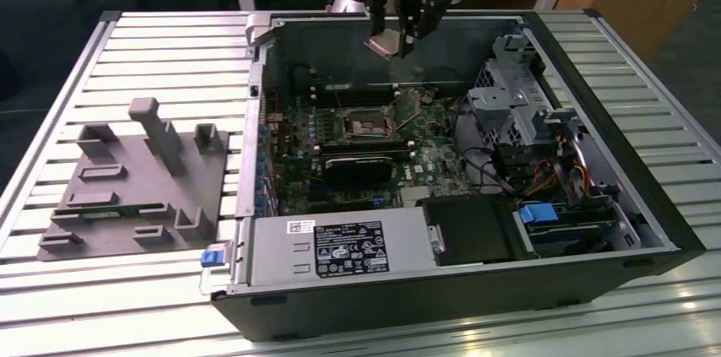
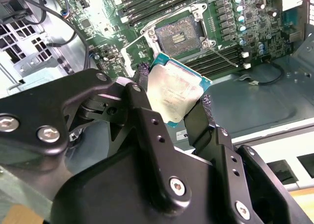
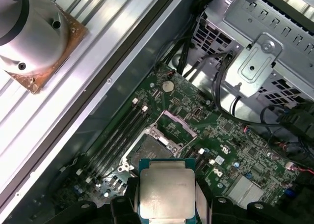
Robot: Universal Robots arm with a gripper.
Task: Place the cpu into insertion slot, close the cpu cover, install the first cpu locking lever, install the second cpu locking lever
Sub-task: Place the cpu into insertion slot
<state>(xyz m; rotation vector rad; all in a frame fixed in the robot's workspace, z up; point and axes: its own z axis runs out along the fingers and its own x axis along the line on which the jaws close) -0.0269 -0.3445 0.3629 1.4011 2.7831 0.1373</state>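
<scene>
Clenched with gripper (image 2: 173,90) on cpu (image 2: 179,86), hanging above insertion slot (image 2: 177,33) | cpu cover (image 3: 179,127) open beside slot | inside open computer case (image 1: 647,197) around slot, on slatted metal table (image 1: 147,53) | grey fixture (image 1: 124,197) on table, well apart from slot

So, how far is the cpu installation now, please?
Done: the cpu is picked up, gripped at its edges between the fingers. In hand: the gripper holds it above the open computer case. Left: the insertion slot is empty and the cpu cover stands open, so nothing is seated or locked yet.
</scene>
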